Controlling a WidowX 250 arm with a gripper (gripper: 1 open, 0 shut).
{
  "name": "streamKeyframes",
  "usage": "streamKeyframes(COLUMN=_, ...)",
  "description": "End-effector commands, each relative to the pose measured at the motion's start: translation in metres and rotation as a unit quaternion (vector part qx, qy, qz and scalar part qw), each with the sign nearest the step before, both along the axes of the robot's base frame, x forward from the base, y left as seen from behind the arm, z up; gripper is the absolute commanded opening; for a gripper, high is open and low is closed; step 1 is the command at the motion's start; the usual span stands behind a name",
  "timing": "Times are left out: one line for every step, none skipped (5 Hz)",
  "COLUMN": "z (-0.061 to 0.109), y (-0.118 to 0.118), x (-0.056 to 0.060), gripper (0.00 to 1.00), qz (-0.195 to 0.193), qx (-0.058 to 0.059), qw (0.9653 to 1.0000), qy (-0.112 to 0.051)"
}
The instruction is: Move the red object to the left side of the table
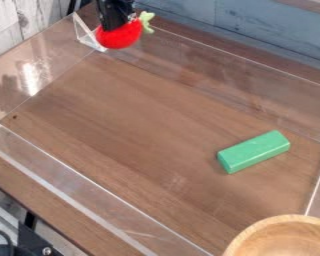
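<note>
Only one camera angle here, looking down at the desk (136, 120) from a front corner. It's a dark brown wood-grain top with clear acrylic walls (190, 40) running around it.

The action is all sitting in the far-left corner. The black pincer (116, 22) is coming down from the top edge of the frame, pointing steeply downward, and it's clamping the red object (117, 36) from above. The jaws are pinched in tight on the top of it, so it's holding the red thing rather than hovering over it. The red object is a fuzzy little ball with a green leafy bit (145, 19) sticking out to the right of the pincer. It's hanging right by the back acrylic wall, just beside a clear angled piece (88, 36) in that corner. I can't really tell whether its underside is brushing the desk or floating just clear of it, since the angle is too shallow there.

Everything else is sitting well apart from that. A green rectangular block (254, 152) is lying flat on the right part of the desk, turned a bit diagonally. Down in the bottom-right corner a light wooden bowl (276, 238) is poking into the shot, partly cut off by the frame edge.
</note>
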State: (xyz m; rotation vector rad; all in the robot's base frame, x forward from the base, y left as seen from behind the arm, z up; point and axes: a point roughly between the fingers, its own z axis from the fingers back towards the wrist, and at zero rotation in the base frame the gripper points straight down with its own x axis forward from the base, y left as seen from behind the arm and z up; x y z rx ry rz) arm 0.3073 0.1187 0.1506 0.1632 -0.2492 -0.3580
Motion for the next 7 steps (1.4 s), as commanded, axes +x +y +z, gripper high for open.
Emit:
streamKeyframes(z=0.024, y=0.003, x=-0.001, gripper=0.0, qz=0.005, qx=0.009, qw=0.9993, qy=-0.037)
streamKeyframes(z=0.023, y=0.002, x=-0.003, gripper=0.0, qz=0.006, qx=0.005, qw=0.9993, qy=-0.036)
streamKeyframes(z=0.021, y=0.001, x=-0.004, gripper=0.0, qz=0.007, qx=0.002, qw=0.9994, qy=-0.035)
streamKeyframes(z=0.02, y=0.0, x=-0.006, gripper=0.0, qz=0.008, qx=-0.002, qw=0.9994, qy=-0.034)
streamKeyframes(z=0.019, y=0.0, x=-0.009, gripper=0.0, qz=0.01, qx=-0.005, qw=0.9994, qy=-0.033)
streamKeyframes(z=0.02, y=0.001, x=-0.009, gripper=0.0, qz=0.012, qx=-0.009, qw=0.9993, qy=-0.034)
streamKeyframes(z=0.02, y=0.001, x=-0.014, gripper=0.0, qz=0.016, qx=-0.013, qw=0.9992, qy=-0.035)
